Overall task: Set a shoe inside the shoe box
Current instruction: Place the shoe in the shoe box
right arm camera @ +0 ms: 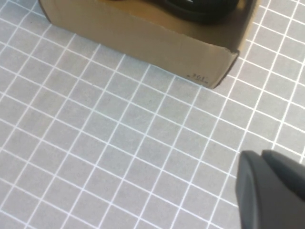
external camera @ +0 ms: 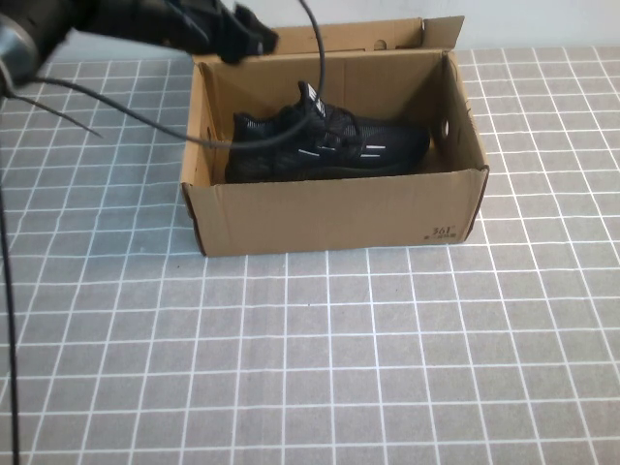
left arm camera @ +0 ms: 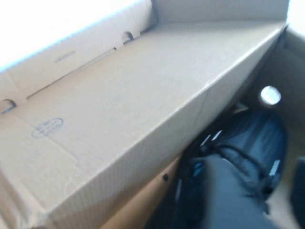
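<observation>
The black knit shoe [external camera: 329,145] lies on its sole inside the open brown shoe box [external camera: 329,215], toe toward the right wall. It also shows in the left wrist view [left arm camera: 257,138] beside the box's long inner wall [left arm camera: 119,109]. My left gripper [external camera: 247,41] hovers over the box's back left corner. In its wrist view it [left arm camera: 281,205] is open and empty, fingers apart just above the shoe. My right gripper [right arm camera: 259,162] is shut and empty over the grid mat, in front of the box's printed corner [right arm camera: 200,76].
The box's flap lid [external camera: 387,34] stands up along the back edge. Black cables [external camera: 116,102] trail from the left arm across the box's left side. A grey mat with a white grid [external camera: 339,349] covers the table in front.
</observation>
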`<state>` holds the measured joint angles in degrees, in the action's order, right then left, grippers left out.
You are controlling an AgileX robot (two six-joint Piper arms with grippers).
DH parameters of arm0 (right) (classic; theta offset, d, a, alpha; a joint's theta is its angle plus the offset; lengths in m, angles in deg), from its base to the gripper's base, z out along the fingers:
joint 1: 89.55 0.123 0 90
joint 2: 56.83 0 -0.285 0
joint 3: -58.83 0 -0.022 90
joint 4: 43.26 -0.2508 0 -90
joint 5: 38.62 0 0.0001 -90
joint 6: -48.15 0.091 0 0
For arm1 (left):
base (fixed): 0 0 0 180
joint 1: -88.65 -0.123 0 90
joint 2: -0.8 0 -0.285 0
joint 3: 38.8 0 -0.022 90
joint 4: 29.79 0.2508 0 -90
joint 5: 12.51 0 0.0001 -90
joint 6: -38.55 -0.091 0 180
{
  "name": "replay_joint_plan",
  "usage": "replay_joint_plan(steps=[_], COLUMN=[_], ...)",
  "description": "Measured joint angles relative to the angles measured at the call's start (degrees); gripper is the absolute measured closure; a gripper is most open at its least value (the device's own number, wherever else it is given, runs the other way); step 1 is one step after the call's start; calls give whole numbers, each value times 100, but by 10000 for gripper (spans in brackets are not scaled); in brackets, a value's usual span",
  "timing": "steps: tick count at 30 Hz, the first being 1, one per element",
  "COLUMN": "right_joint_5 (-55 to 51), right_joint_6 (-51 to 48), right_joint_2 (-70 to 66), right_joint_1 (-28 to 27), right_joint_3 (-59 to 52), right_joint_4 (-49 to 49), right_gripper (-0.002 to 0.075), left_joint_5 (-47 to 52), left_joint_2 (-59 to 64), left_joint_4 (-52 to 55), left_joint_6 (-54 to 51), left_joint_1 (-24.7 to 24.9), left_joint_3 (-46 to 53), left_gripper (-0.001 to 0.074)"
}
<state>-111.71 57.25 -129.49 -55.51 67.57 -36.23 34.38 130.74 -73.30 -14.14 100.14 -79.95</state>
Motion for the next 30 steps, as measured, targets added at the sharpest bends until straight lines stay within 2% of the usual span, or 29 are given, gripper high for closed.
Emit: replay_joint_plan(steps=[2,5,12,19,24,30], right_joint_5=[0,0,0,18,18,280], right_joint_6=[-14,-14,-14,60,69,83], right_joint_2=[0,0,168,1232,2380,3943], right_joint_1=[0,0,0,0,0,0], right_joint_3=[0,0,0,-615,-1554,-2645], right_joint_4=[62,85,-80,-343,-357,-357], right_gripper=[742,742,742,742,742,742], left_joint_5=[159,399,934,1070,379,-1724], left_joint_2=[-277,-623,-1308,-2254,-3527,-5632], left_joint_4=[250,474,855,1072,1083,791], left_joint_6=[320,472,857,1289,1313,928], left_joint_1=[0,0,0,0,40,40], left_joint_3=[0,-12,-12,202,1560,4773], left_gripper=[608,698,734,736,736,736])
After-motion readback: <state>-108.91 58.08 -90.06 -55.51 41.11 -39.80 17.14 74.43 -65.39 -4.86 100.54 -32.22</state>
